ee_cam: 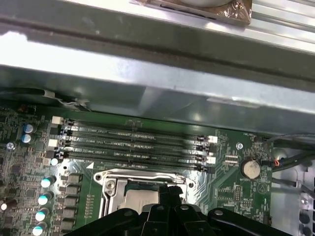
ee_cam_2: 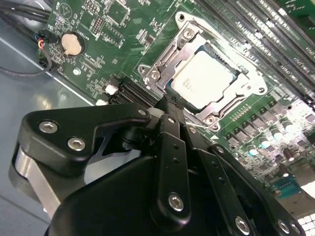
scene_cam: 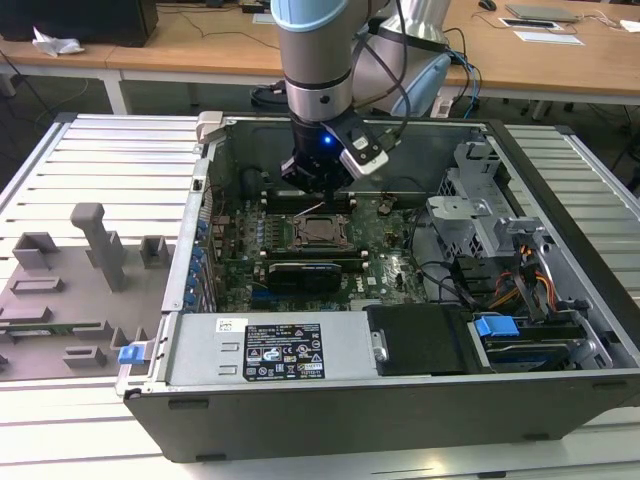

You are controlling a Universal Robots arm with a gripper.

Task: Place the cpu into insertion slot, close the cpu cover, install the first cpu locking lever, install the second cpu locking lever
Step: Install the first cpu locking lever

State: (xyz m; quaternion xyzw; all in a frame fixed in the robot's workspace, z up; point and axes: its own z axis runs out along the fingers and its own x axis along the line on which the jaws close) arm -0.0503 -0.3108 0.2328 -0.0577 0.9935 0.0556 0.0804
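Slats of bare metal form the bench [scene_cam: 100, 170], and on it lies an open computer case [scene_cam: 330, 410] with the green motherboard [scene_cam: 390, 262] flat on its floor. The arm reaches down into the case from the far side, and the gripper [scene_cam: 320, 193] hangs low over the board, near the far edge of the insertion slot [scene_cam: 300, 216]. In both wrist views the gripper [ee_cam_2: 170, 104] [ee_cam: 171, 190] has its fingers drawn together to a narrow point, with nothing between them.

The cpu [ee_cam_2: 206, 81] sits in the insertion slot [ee_cam_2: 156, 73], pale metal face up, level with the frame around it. The cpu cover [ee_cam_2: 179, 49] lies down over it, with the chip's face showing through the central window. Whether the locking levers are latched cannot be told. The gripper's tips are just beside the slot's edge; contact cannot be judged.

In the first wrist view the cpu [ee_cam: 140, 199] lies close to a bank of long memory slots [ee_cam: 133, 142], and a round coin battery [ee_cam: 250, 168] sits off to one side. On the exterior view's left, a grey moulded fixture tray [scene_cam: 60, 300] rests on the bench beside the case.
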